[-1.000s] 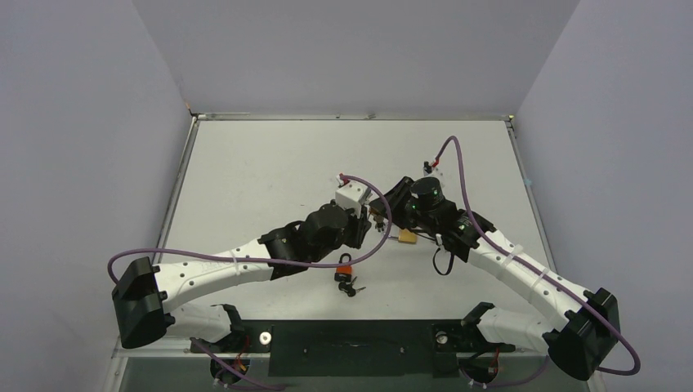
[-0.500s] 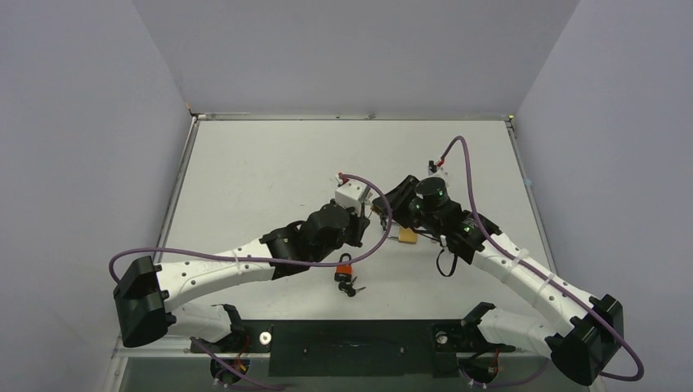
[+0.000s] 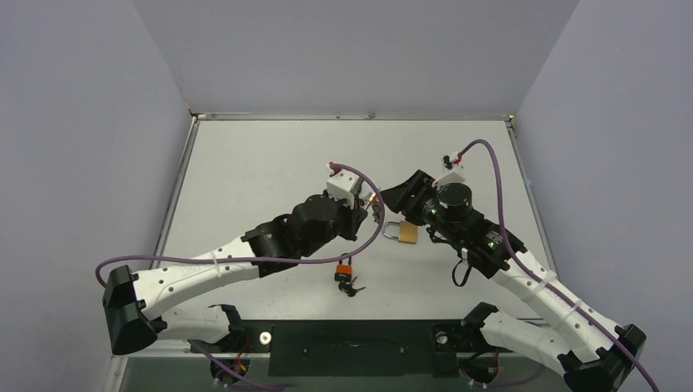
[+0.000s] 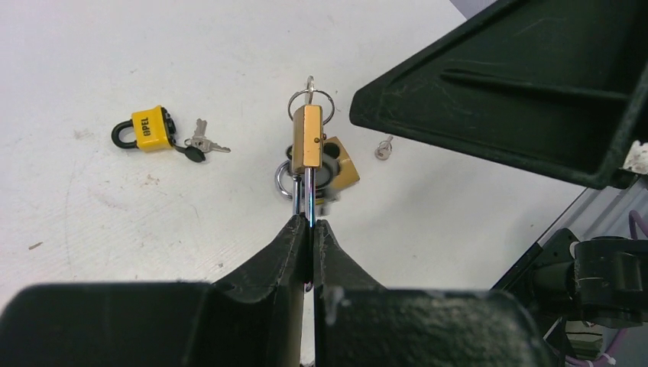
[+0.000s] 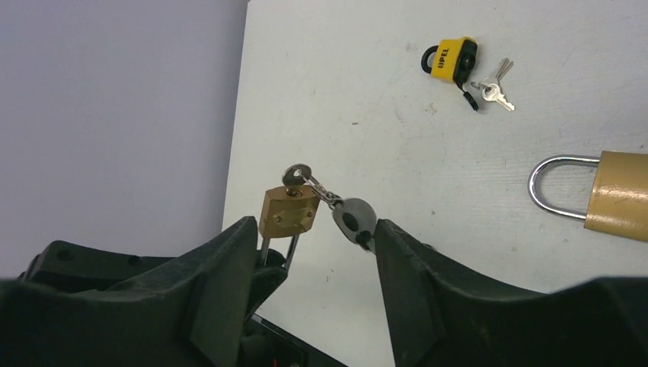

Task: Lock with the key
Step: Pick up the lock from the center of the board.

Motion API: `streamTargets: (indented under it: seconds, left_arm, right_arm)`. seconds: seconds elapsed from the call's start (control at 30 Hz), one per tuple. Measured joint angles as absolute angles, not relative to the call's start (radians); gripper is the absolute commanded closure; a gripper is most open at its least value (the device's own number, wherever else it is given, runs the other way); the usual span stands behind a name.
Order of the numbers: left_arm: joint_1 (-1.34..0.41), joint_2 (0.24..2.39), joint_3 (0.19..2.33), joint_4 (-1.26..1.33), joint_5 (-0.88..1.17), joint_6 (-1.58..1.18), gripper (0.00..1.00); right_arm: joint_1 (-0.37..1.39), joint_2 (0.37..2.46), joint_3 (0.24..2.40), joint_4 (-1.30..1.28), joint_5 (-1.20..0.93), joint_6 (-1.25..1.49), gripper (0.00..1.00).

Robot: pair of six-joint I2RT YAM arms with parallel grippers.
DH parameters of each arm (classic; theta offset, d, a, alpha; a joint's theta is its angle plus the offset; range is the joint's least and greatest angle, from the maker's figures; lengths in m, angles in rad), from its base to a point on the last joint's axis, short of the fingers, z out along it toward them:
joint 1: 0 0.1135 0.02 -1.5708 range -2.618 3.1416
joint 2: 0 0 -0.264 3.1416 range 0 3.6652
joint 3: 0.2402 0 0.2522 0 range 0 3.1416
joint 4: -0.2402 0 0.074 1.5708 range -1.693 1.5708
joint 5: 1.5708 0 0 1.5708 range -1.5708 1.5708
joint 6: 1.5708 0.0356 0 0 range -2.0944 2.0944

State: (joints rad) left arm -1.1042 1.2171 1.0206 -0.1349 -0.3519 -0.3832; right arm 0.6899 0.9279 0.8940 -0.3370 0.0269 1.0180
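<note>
Brass for two of four padlocks: small brass padlock [image 4: 307, 138], one key [image 5: 294, 176] in it, pinched by its shackle in left hand [image 4: 309, 229] above worktop [image 3: 261, 171], beside wide-apart right hand [image 5: 313, 233]; large brass padlock [image 3: 401, 233], yellow padlock [image 5: 452, 57] and orange padlock flat below.

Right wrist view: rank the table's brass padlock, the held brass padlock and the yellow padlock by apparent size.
Largest: table's brass padlock, though cropped.
Then held brass padlock and yellow padlock: roughly alike, the held one nearer, so unranked.
</note>
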Motion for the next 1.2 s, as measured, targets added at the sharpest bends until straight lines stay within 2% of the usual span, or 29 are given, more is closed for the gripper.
streamTargets:
  seconds: [0.57, 0.83, 1.2]
  left_arm:
    - [-0.974, 1.142, 1.177, -0.351, -0.220, -0.316, 1.00]
    - [-0.959, 1.114, 1.271, -0.536, -0.097, -0.255, 1.00]
    - [-0.941, 1.104, 1.295, -0.699, 0.142, -0.171, 1.00]
  right_arm:
    - [0.677, 0.789, 0.914, -0.365, -0.026, 0.755, 0.21]
    - [0.647, 0.797, 0.997, -0.368, -0.102, 0.586, 0.20]
    - [0.596, 0.825, 1.019, -0.304, -0.389, 0.440, 0.19]
